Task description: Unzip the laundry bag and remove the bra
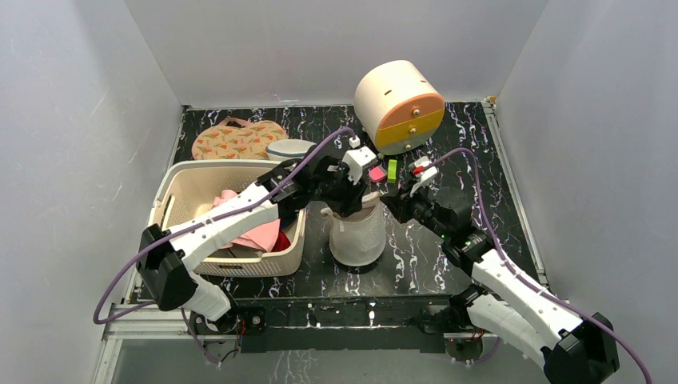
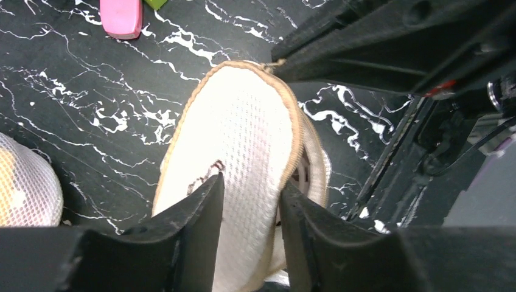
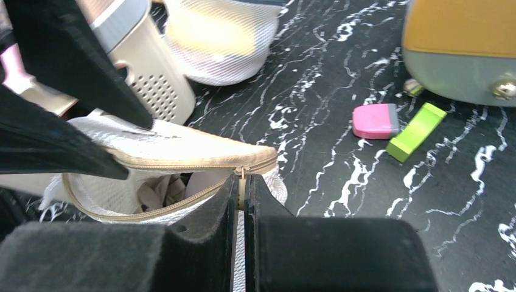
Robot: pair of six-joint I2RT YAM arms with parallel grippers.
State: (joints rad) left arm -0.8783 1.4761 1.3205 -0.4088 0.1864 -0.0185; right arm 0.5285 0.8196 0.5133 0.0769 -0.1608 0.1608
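Observation:
The laundry bag (image 1: 357, 240) is a cream mesh cylinder standing mid-table. Its zip is partly open and its round top is lifted like a flap. My left gripper (image 1: 349, 204) is partly open around that top flap (image 2: 243, 134), one finger on each face, beside the small black drawing. My right gripper (image 1: 389, 200) is shut on the zip pull (image 3: 242, 176) at the bag's right rim. Through the gap under the flap (image 3: 182, 146), pale pinkish fabric (image 3: 159, 190) shows inside the bag. I cannot tell whether it is the bra.
A cream laundry basket (image 1: 180, 180) with pink clothes stands left of the bag. A floral pouch (image 1: 238, 138) and a second mesh bag (image 1: 289, 148) lie behind it. A cream-and-orange drum (image 1: 400, 106) stands at the back. A pink block (image 3: 375, 120) and a green block (image 3: 417, 131) lie near it.

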